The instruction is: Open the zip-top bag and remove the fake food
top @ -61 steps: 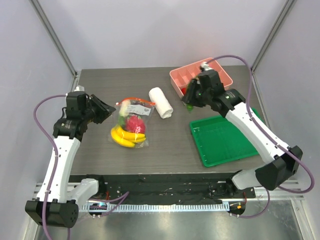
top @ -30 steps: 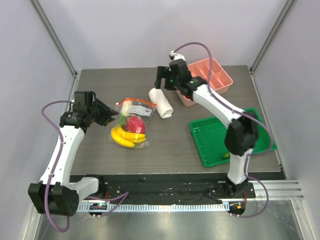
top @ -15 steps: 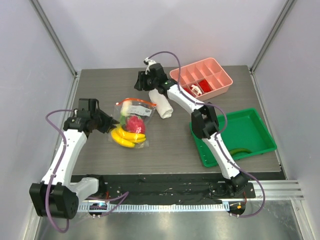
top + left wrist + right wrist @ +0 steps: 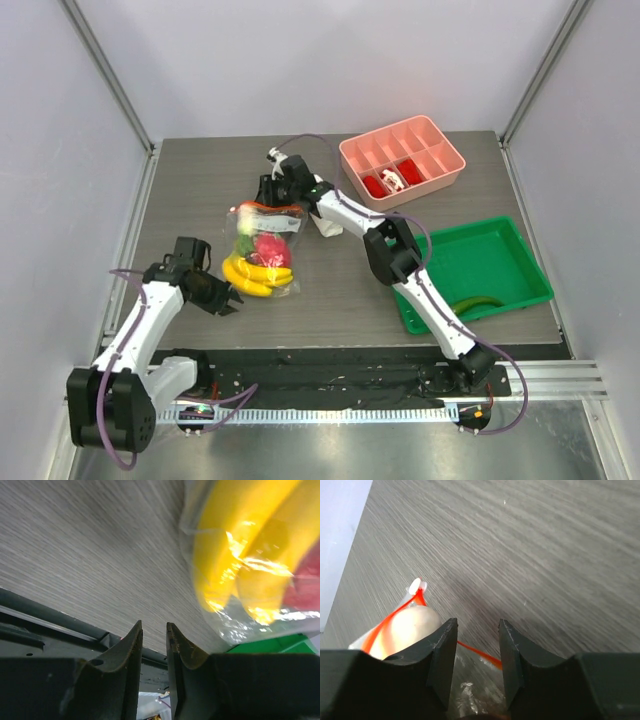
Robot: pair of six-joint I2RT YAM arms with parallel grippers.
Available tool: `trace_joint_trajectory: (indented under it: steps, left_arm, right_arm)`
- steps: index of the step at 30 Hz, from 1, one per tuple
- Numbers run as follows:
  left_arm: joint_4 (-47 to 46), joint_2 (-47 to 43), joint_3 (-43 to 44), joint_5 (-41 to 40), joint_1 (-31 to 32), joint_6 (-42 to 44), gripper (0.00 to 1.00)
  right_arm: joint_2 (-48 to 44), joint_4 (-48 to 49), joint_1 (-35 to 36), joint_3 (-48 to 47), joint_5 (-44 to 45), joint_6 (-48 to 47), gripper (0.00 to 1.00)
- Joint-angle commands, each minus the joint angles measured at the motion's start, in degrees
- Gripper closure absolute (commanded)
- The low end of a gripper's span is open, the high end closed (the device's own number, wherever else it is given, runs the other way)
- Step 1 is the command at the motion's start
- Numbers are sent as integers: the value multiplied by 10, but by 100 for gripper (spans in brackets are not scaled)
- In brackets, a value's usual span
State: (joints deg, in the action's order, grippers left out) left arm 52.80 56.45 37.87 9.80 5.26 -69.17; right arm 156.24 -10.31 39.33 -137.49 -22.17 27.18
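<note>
Both hands unclenched | left hand (image 4: 154,625) beside zip-top bag (image 4: 240,626) edge | right hand (image 4: 477,625) over zip strip (image 4: 481,654)

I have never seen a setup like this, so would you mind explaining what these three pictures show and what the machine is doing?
These are two robot arms bolted at the near edge of a table, each ending in a two-finger gripper. The wide picture comes from a fixed camera above and behind them. The other two come from cameras on the wrists, so the dark shapes at their bottom edge are that gripper's own fingers. On the table lie a clear zip-top bag of fake food, a white towel, a pink divided tray and a green tray holding a green pepper. The right gripper is open, with the bag's orange zip strip showing between its fingers. The left gripper, its fingers nearly together, is empty beside the bananas in the bag. Nothing is held yet.
</note>
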Motion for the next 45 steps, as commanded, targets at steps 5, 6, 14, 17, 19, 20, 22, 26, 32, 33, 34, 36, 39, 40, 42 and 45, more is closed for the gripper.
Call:
trace_joint_trajectory:
  steps: [5,6,14,17,19,20,22,26,32,33,34,36,39,40,42,45]
  left_arm:
    - [-117,88,-24,-26,5,-10,74]
    - [-128,102,-23,-33,5,-6,73]
    - [-123,254,110,-178,-9,75,73]
    - [-117,287,172,-221,-30,114,73]
    - [-124,317,207,-221,-48,133,73]
    - [-122,326,232,-223,-50,149,73]
    - [-83,351,264,-239,-69,164,74]
    - [-9,341,318,-304,-70,183,73]
    - [11,189,294,-209,-65,142,62]
    - [-12,168,288,-191,-64,131,53]
    - [-29,150,281,-139,-59,129,50]
    - [-35,118,287,-115,-39,110,45]
    - [-58,129,312,-38,20,101,43]
    - [-69,139,317,-18,45,85,43]
    - [-70,172,345,-5,72,72,43]
    - [-76,216,410,-43,130,104,42]
  right_arm:
    - [-88,19,0,78,-34,25,56]
    - [-95,12,-1,86,-37,27,56]
    - [-164,-4,3,184,-59,56,57]
    - [-191,-7,9,216,-60,57,57]
    - [-206,-16,10,233,-54,62,57]
    - [-210,-16,10,240,-55,67,57]
    - [-222,-17,11,259,-53,72,57]
    - [-232,-27,11,270,-45,70,57]
    - [-260,-57,16,282,-29,74,57]
    - [-263,-63,16,281,-24,74,57]
    - [-265,-67,16,279,-20,79,57]
    - [-272,-78,16,279,-9,88,57]
    - [-279,-88,17,281,-8,110,57]
    - [-281,-88,18,282,-12,113,57]
    - [-287,-83,24,283,-21,118,57]
    - [-302,-41,25,301,-49,151,57]
